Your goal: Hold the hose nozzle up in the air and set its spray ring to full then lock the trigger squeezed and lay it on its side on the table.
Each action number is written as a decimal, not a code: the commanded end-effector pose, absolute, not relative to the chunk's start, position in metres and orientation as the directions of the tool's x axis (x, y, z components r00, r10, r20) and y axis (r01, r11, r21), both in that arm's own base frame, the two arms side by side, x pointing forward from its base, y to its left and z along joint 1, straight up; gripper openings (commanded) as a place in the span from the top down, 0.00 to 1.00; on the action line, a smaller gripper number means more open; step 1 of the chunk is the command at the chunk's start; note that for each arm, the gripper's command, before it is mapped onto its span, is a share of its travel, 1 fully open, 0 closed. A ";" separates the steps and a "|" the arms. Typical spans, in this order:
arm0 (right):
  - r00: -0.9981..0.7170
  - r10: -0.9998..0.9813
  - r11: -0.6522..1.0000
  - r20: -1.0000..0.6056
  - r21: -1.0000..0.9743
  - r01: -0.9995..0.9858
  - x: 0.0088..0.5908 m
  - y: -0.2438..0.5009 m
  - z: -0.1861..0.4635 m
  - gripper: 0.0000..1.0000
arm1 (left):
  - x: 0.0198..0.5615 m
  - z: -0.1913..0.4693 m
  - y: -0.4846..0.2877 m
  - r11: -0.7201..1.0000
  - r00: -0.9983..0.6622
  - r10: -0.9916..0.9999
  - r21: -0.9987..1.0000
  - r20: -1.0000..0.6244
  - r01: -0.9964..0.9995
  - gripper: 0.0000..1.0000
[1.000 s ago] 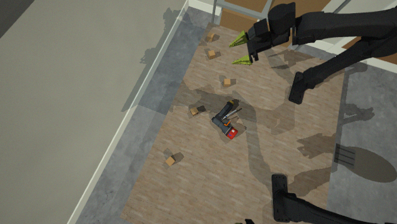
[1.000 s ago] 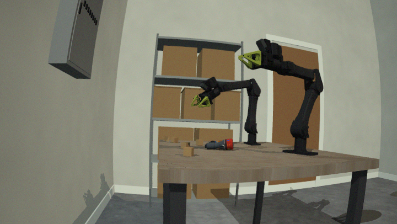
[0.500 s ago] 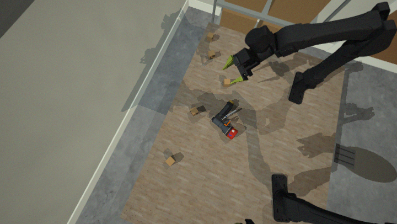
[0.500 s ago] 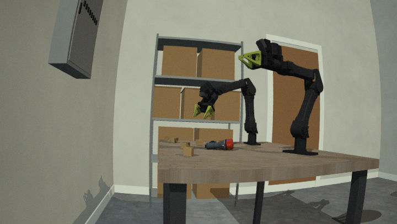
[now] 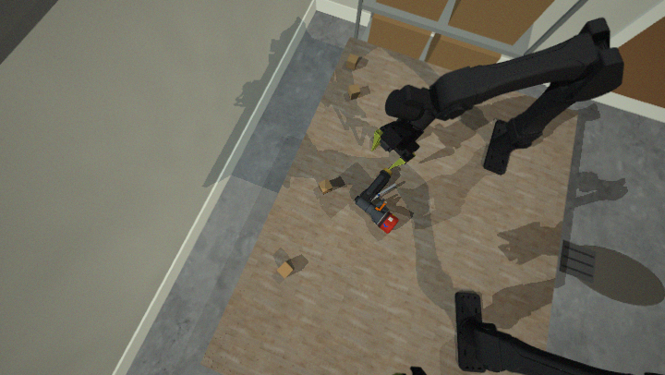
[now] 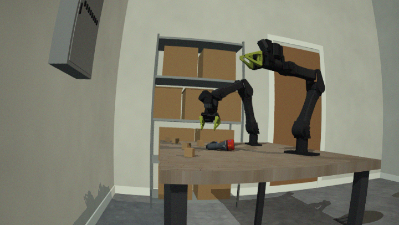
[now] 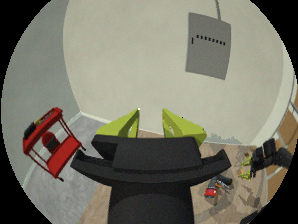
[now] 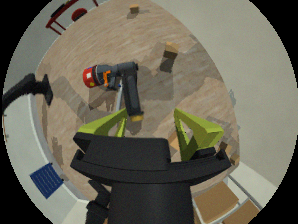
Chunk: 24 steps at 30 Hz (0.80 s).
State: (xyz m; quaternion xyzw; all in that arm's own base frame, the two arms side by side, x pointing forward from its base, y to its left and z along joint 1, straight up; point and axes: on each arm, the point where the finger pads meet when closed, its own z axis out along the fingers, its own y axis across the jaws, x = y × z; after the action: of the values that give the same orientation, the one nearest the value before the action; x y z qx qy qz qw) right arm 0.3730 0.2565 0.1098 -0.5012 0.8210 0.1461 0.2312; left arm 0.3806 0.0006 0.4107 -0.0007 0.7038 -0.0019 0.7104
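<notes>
The hose nozzle [image 5: 376, 204] lies on its side on the wooden table, with a dark body, an orange lever and a red spray ring [image 5: 388, 223] at its head end. It also shows in the exterior view [image 6: 220, 145], in the right wrist view [image 8: 116, 79] and small in the left wrist view [image 7: 216, 185]. My right gripper [image 5: 383, 155] [image 6: 208, 128] [image 8: 150, 111] is open and empty and points down, a little above the handle's yellow end. My left gripper [image 6: 243, 58] [image 7: 150, 111] is held high, far from the nozzle, its fingers partly apart and empty.
Several small cardboard blocks lie on the table, one near the nozzle [image 5: 325, 186], one toward the front [image 5: 284, 269] and two at the far end [image 5: 354, 90]. A shelf of boxes [image 6: 198, 83] stands behind the table. Both arm bases are mounted on the table.
</notes>
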 end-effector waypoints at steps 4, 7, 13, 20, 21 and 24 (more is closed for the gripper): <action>-0.319 -0.838 0.300 -0.443 0.115 -0.947 0.338 0.283 0.081 0.23 | 0.383 0.413 0.005 1.000 0.020 -0.002 -0.002 -1.000 -0.008 0.63; -0.312 -0.839 0.292 -0.446 0.115 -0.949 0.339 0.284 0.083 0.23 | 0.383 0.413 0.005 1.000 0.020 -0.002 -0.002 -1.000 -0.008 0.63; -0.297 -0.851 0.268 -0.433 0.128 -0.955 0.334 0.293 0.073 0.23 | 0.383 0.413 0.005 1.000 0.020 -0.002 -0.002 -1.000 -0.008 0.63; -0.323 -0.847 0.291 -0.423 0.139 -0.946 0.331 0.286 0.069 0.23 | 0.383 0.413 0.005 1.000 0.020 -0.002 -0.002 -1.000 -0.008 0.63; -0.322 -0.846 0.291 -0.424 0.138 -0.947 0.332 0.286 0.070 0.23 | 0.383 0.413 0.005 1.000 0.020 -0.002 -0.002 -1.000 -0.008 0.63; -0.316 -0.847 0.285 -0.427 0.136 -0.949 0.332 0.295 0.055 0.23 | 0.383 0.413 0.005 1.000 0.020 -0.002 -0.002 -1.000 -0.008 0.63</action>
State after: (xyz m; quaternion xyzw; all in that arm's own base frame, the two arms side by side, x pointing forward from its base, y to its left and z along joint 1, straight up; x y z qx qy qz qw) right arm 0.3345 0.2870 0.0644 -0.5671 0.7923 0.1778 0.1377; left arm 0.3806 0.0006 0.4107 -0.0007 0.7038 -0.0019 0.7104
